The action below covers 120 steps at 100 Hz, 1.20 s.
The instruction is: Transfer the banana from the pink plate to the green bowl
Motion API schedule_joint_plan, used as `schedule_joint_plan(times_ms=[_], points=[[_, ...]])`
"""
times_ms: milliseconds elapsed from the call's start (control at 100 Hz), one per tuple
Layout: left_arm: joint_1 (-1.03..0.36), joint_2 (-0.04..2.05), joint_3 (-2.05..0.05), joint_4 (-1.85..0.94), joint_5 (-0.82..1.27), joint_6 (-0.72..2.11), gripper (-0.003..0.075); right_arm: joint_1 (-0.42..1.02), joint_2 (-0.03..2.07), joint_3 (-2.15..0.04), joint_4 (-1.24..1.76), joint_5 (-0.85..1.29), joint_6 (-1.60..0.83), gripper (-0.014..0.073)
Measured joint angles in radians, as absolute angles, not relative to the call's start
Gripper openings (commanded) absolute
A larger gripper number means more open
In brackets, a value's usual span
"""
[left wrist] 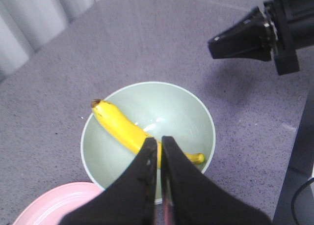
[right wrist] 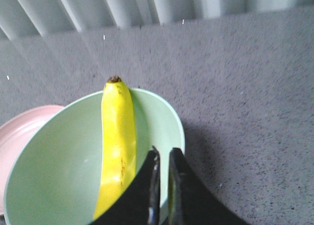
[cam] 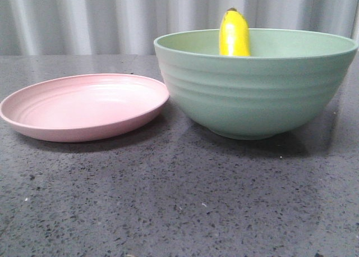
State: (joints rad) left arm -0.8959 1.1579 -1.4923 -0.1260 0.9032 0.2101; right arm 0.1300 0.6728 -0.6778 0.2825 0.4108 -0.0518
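The yellow banana lies inside the green bowl, its dark tip leaning up over the far rim. The pink plate stands empty to the left of the bowl. In the left wrist view my left gripper hangs above the bowl and the banana, jaws shut and empty. In the right wrist view my right gripper is shut and empty above the bowl's rim, beside the banana. Neither gripper shows in the front view.
The bowl and plate stand on a dark speckled tabletop with a grey curtain behind. The right arm's black gripper shows in the left wrist view, off to one side of the bowl. The plate's edge shows in both wrist views.
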Motion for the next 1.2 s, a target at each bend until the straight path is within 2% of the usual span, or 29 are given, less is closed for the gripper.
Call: schedule_joint_plan(times_ms=[180,400,680,870,1200], points=[[-0.896,0.9,-1.221,-0.126,0.751,0.235,-0.002,0.13,0.453,-0.512,0.28,0.297,-0.052,-0.0067],[-0.896,0.517,-0.841,-0.126,0.596,0.235,-0.002,0.13,0.231,-0.353,0.279,0.278,-0.052,-0.0067],[-0.896,0.142,-0.537,-0.126,0.575,0.238,-0.002,0.13,0.148,-0.28,0.278,0.288,-0.054,-0.0067],[-0.896,0.034,-0.418,-0.126,0.569,0.239,-0.002,0.13,0.146,-0.277,0.276,0.29,-0.054,-0.0067],[-0.896,0.03,-0.276,-0.126,0.537,0.241,-0.002,0.13,0.146,-0.277,0.276,0.29,-0.054,-0.0067]])
